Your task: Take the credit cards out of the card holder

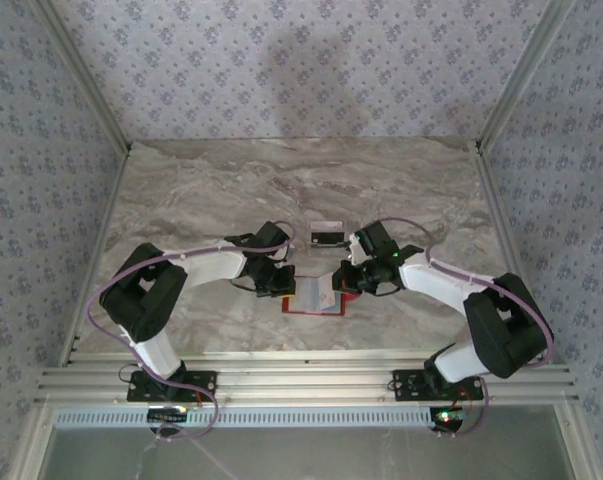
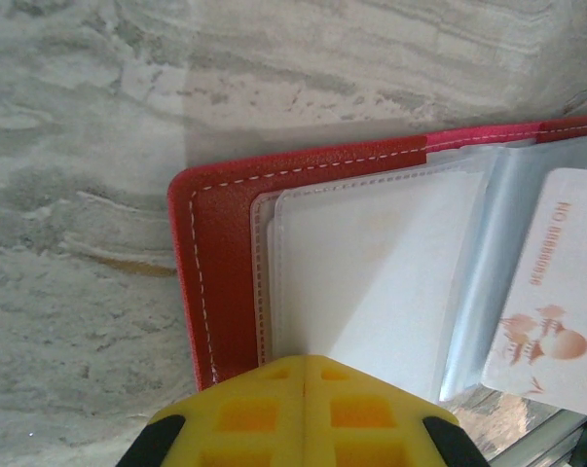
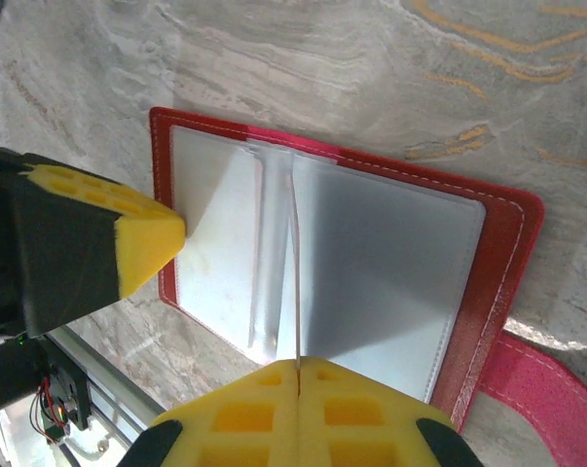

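Now we are bracing the card holder (image 3: 493,282) with our clenched left gripper (image 2: 305,362) while the right gripper (image 3: 298,364) is pinching a printed card (image 3: 295,263).

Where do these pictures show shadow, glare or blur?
Top external: even light, a soft shadow on the back wall. Left wrist: shadow on the table along the card holder; yellow fingers blurred, printed card legible. Right wrist: bluish sheen on the clear sleeves.
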{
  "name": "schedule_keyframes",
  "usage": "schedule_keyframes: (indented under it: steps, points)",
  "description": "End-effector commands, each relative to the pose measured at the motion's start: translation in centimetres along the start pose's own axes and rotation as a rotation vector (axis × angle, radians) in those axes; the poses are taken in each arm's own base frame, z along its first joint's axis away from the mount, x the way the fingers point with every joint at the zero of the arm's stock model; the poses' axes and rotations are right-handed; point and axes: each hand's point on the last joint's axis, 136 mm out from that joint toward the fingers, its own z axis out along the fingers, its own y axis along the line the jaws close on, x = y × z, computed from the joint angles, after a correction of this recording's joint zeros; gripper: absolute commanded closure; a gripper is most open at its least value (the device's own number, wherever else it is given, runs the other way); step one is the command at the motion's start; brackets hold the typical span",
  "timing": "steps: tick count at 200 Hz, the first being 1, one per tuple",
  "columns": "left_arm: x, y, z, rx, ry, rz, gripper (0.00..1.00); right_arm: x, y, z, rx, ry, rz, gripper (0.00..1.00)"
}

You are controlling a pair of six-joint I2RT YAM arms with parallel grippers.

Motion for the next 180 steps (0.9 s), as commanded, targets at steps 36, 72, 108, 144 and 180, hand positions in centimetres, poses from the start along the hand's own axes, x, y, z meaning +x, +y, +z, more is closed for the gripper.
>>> schedule_keyframes:
  steps: [36,72,108,144,180]
  points:
    - [-0.1,-0.6,-0.7,-0.016,-0.002,-0.001,0.91,-2.1,1.3,-4.2,0.058,-0.077,-0.198,1.00]
    - [-0.4,-0.9,-1.3,-0.013,-0.019,0.007,0.88,-2.9,1.7,-5.7,0.110,-0.089,-0.358,1.00]
    - [-0.4,-1.0,-1.9,-0.014,-0.034,0.010,0.87,-3.8,0.9,-6.9,0.231,-0.086,-0.634,1.00]
    - [-0.2,-0.6,-2.1,-0.027,-0.039,0.015,0.87,-4.2,0.8,-7.9,0.304,-0.021,-0.883,1.00]
    - [0.0,-0.2,-1.9,-0.033,-0.038,0.011,0.86,-5.0,0.8,-9.2,0.375,0.060,-1.081,1.00]
